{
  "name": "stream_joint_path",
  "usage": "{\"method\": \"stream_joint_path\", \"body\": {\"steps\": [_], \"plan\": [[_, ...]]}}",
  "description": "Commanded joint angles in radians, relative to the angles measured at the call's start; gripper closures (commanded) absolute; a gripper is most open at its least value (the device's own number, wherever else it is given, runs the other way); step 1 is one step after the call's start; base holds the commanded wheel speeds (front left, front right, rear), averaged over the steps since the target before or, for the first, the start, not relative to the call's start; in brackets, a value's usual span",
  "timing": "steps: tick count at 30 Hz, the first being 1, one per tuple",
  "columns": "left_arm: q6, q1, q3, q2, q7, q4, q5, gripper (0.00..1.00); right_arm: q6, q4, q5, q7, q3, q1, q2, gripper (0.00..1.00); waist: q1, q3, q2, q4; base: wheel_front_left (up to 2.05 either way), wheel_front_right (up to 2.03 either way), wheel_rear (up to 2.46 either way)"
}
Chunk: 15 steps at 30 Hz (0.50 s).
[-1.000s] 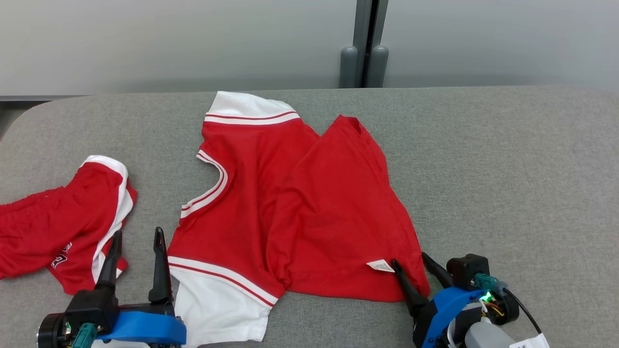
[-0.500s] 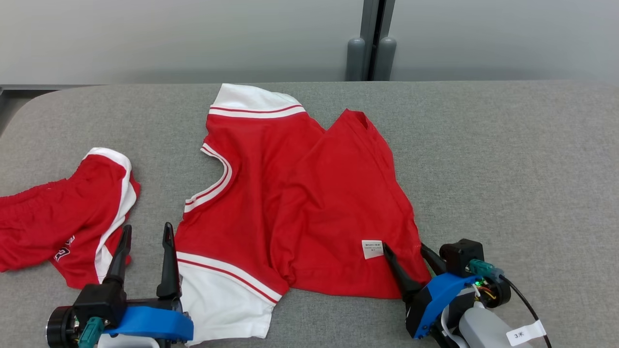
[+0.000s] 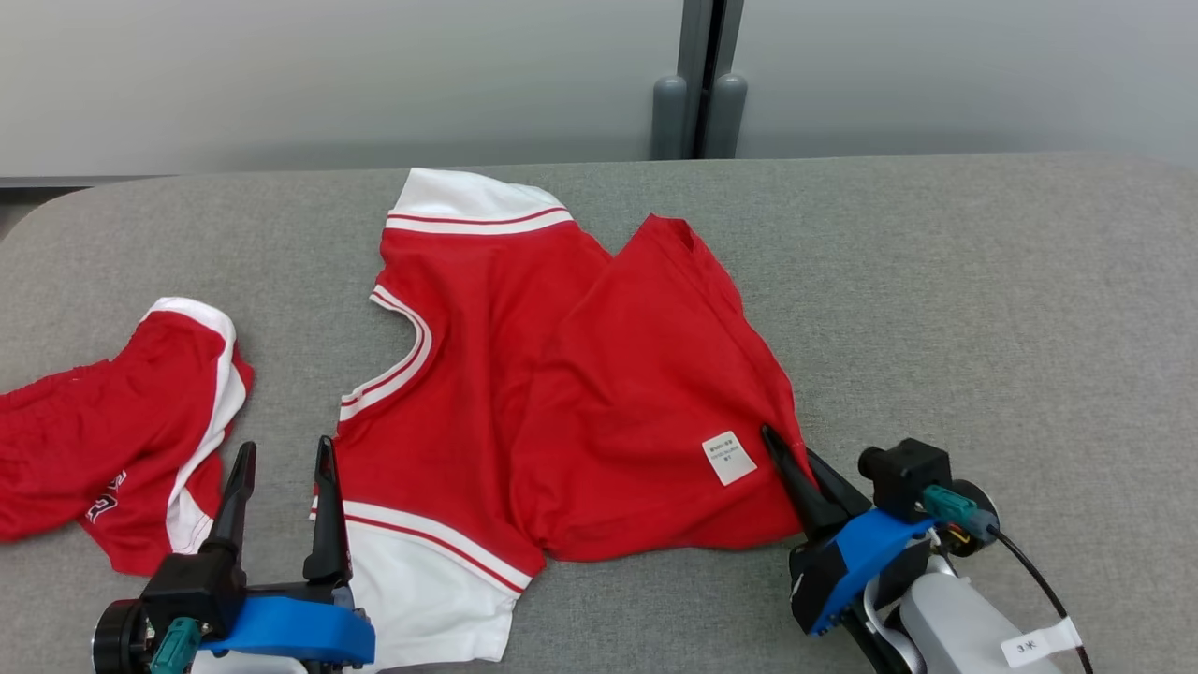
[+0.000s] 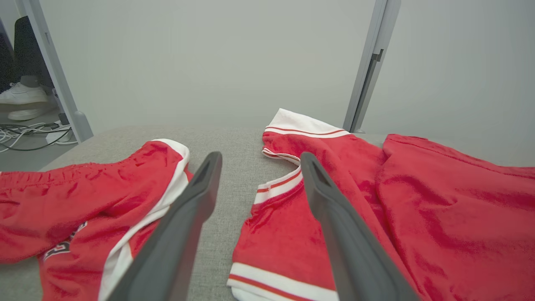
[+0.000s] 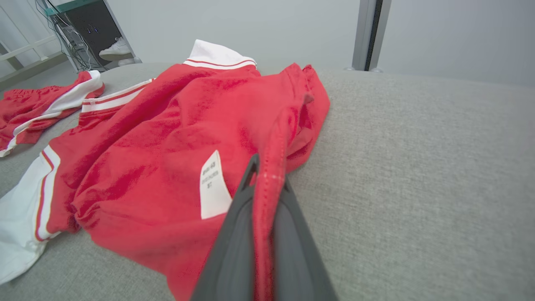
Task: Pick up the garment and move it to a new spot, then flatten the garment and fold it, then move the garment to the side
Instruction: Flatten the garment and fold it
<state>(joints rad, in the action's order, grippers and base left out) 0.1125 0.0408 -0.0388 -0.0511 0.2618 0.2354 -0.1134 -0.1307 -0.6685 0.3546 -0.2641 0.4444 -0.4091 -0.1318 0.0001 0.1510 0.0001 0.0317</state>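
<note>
The garment (image 3: 562, 374) is a red jersey with white striped trim, lying crumpled in the middle of the grey padded table (image 3: 983, 309). My right gripper (image 3: 786, 445) is shut on its red hem at the near right corner, beside a white label (image 3: 728, 458). In the right wrist view the hem (image 5: 269, 184) is pinched between the two dark fingers of the right gripper (image 5: 267, 175). My left gripper (image 3: 285, 449) stands open at the garment's near left edge with nothing between its fingers. In the left wrist view, grey cloth shows between the fingers of the left gripper (image 4: 261, 159), and the garment (image 4: 418, 209) lies to their right.
Red shorts (image 3: 103, 440) with white side stripes lie on the table's left part, close to my left gripper. A grey post (image 3: 688, 103) stands against the wall behind the table. A white shoe (image 4: 23, 94) and cables are on the floor beyond the table's left end.
My right gripper has shut on the garment's near right hem and raised that corner a little. The label has turned. The left gripper stays open.
</note>
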Motion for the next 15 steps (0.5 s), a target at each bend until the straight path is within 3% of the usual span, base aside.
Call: {"method": "stream_joint_path", "body": {"steps": [1, 9, 15], "plan": [[-0.003, -0.007, 0.0, 0.001, 0.005, 0.002, -0.006, 0.0, 0.0, 0.032, -0.005, 0.0, -0.009, 0.033, -0.018, 1.0, -0.0001, -0.01, -0.0001, -0.011, 0.0, 0.0, 0.0], [-0.003, -0.023, 0.008, 0.001, 0.004, 0.008, -0.018, 0.0, 0.0, 0.254, -0.042, 0.0, -0.022, 0.215, -0.079, 1.0, -0.0001, -0.035, -0.0001, -0.051, 0.0, 0.0, 0.0], [0.0, -0.026, 0.011, 0.001, 0.004, 0.01, -0.023, 0.0, 0.0, 0.341, -0.054, 0.0, -0.036, 0.335, -0.105, 1.0, -0.0001, -0.04, -0.0001, -0.062, 0.0, 0.0, 0.0]]}}
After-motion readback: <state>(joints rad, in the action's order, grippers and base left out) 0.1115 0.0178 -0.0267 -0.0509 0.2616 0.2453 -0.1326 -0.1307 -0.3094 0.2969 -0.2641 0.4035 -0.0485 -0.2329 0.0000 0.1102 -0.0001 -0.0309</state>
